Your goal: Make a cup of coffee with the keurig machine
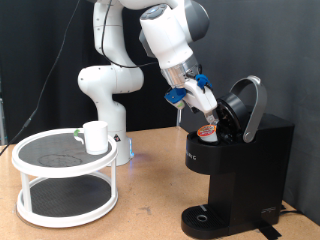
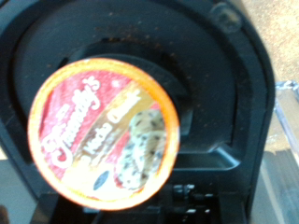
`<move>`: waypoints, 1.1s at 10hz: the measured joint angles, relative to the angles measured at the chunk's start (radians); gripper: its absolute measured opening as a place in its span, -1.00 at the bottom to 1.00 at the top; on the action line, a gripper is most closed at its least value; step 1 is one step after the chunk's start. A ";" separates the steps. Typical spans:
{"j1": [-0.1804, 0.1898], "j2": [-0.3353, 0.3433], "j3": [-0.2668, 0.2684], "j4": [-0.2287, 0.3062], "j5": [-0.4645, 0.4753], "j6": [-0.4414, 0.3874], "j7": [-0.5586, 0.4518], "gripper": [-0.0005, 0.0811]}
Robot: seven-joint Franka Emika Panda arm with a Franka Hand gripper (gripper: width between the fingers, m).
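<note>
1. The step in hand appeared to be loading the pod: the hand [image 1: 207, 120] was poised at the open top of the keurig machine [image 1: 235, 165], with the pod [image 1: 207, 130] at its fingertips, just over the brew chamber.
2. The hand looked clenched on the pod; the wrist view showed the pod [image 2: 103, 133] filling the frame close before the camera, with the machine's dark round opening [image 2: 201, 112] behind it.
3. The machine's lid [image 1: 248, 105] stood hinged up and back, so the chamber was uncovered.
4. By judgement, seating the pod would call for lining it up squarely over the round chamber and lowering it straight, since a tilted pod could catch on the rim.
5. The pod had an orange rim and a printed foil top with white lettering on red; the print was too blurred to read fully.
6. The cup [image 1: 96, 137], plain white, stood on the upper tier of a round white two-tier stand [image 1: 50, 192] on the table's [image 1: 150, 215] left side, well apart from the machine.
7. The machine's drip base [image 1: 205, 218] held no cup.
</note>
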 joint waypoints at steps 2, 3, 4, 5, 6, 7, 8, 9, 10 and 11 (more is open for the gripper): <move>0.001 0.000 0.006 -0.013 -0.030 -0.005 0.011 0.81; 0.002 0.000 0.013 -0.019 -0.036 -0.005 0.016 0.81; 0.002 0.001 0.021 -0.026 -0.038 -0.004 0.016 0.81; 0.003 0.002 0.031 -0.033 -0.037 -0.001 0.017 0.81; 0.004 0.003 0.043 -0.037 -0.037 0.004 0.017 0.81; 0.005 0.004 0.052 -0.041 -0.036 0.012 0.019 0.81; 0.005 0.005 0.059 -0.043 -0.035 0.016 0.020 0.81; 0.006 0.006 0.065 -0.045 -0.033 0.019 0.020 0.81; 0.006 0.007 0.069 -0.046 -0.029 0.021 0.020 0.81; 0.005 0.007 0.069 -0.047 -0.017 0.022 0.019 0.81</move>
